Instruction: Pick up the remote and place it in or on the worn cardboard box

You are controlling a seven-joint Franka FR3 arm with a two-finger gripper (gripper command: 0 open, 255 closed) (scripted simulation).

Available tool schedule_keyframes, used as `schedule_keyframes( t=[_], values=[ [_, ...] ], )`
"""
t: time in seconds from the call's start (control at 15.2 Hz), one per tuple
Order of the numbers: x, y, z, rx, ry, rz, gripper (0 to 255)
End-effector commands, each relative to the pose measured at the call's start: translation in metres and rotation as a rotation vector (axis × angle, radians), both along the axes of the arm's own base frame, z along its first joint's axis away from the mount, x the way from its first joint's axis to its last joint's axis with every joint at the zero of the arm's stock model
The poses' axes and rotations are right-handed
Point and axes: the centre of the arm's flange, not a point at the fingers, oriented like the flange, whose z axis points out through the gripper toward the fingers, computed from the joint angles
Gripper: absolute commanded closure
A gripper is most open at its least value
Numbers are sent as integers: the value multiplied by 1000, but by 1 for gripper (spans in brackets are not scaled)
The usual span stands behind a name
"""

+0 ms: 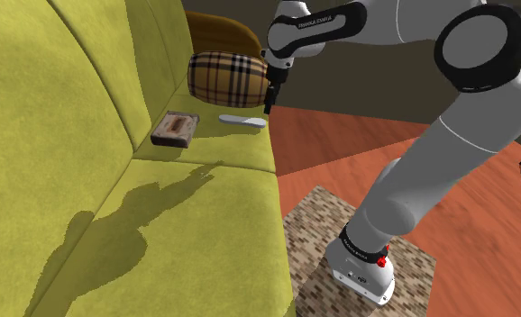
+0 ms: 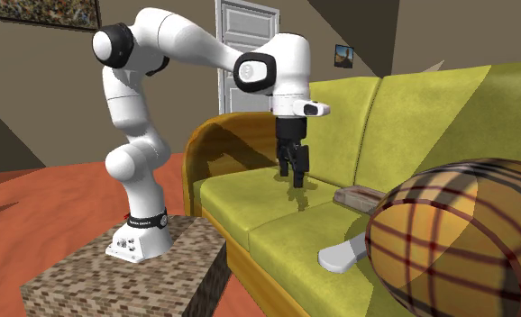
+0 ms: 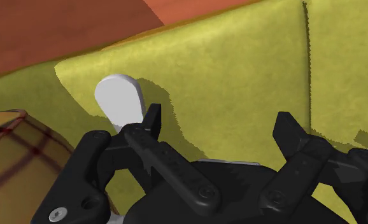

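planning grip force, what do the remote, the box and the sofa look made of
The remote is plain matte white, no buttons or texture drawn, so its material is open. The box is dull brown with blotchy, worn-looking patches, likely cardboard. The sofa is yellow-green with a fine mottled nap, seemingly soft fabric like suede.

Location type: a home, specifically a living room.

Indicators:
- A yellow-green upholstered sofa [image 1: 87, 135] with a curved wooden arm [image 2: 215, 144].
- A tan plaid bolster cushion [image 1: 227, 79] at the end of the seat.
- A white remote [image 1: 242, 120] lying on the seat just beside the cushion.
- A floor [image 1: 466, 216] of reddish wood.
- A white panelled door [image 2: 250, 20] set in its frame.
- A framed picture [image 2: 47, 11] at the second exterior view's upper left.
- A smaller wall picture [image 2: 343, 55] above the sofa back.
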Motion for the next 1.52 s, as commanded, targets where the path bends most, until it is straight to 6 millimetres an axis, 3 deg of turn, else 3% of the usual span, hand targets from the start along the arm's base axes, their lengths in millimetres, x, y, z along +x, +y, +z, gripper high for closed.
schedule_keyframes(
  t=[0.0,0.86,1.45],
  values=[
    [24,-8,-13,-5,1,38,0],
    [163,-37,-104,-32,11,268,0],
    [164,-38,-144,-32,11,268,0]
  ],
)
